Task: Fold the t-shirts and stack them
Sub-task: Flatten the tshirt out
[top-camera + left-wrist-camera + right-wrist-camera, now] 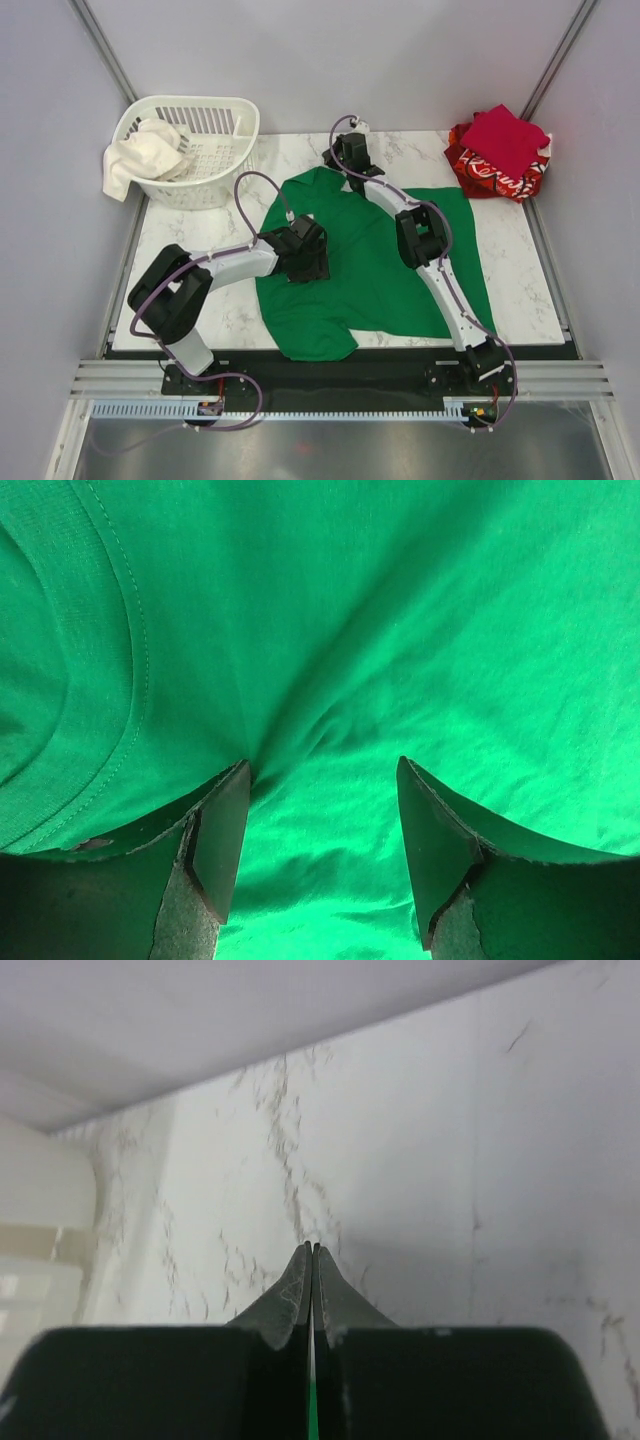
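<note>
Green t-shirt (365,285) spread flat across marble table (520,260), closed fingers of right gripper (312,1260) empty just by the far edge, left gripper (320,810) low over the cloth with jaws parted and gripping nothing, crimson t-shirt (505,135) folded atop red printed t-shirt (480,172) at far right corner.
</note>
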You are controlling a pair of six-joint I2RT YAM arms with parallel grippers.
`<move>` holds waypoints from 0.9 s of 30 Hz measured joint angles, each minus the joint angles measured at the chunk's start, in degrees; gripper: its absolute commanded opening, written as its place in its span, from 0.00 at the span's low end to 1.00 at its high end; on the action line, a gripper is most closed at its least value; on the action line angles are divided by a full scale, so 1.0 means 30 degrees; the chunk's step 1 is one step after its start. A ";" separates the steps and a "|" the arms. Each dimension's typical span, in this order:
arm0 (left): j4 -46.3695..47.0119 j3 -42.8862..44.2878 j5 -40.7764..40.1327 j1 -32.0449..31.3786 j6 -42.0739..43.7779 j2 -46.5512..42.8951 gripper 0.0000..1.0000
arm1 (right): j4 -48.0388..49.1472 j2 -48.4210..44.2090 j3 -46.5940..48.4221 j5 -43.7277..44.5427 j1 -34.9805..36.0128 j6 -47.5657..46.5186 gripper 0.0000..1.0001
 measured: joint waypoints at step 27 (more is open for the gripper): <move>0.0525 -0.1311 0.0036 -0.0539 0.1202 -0.1064 0.68 | 0.2550 -0.4648 -0.4073 -0.8043 0.0029 0.2550 0.00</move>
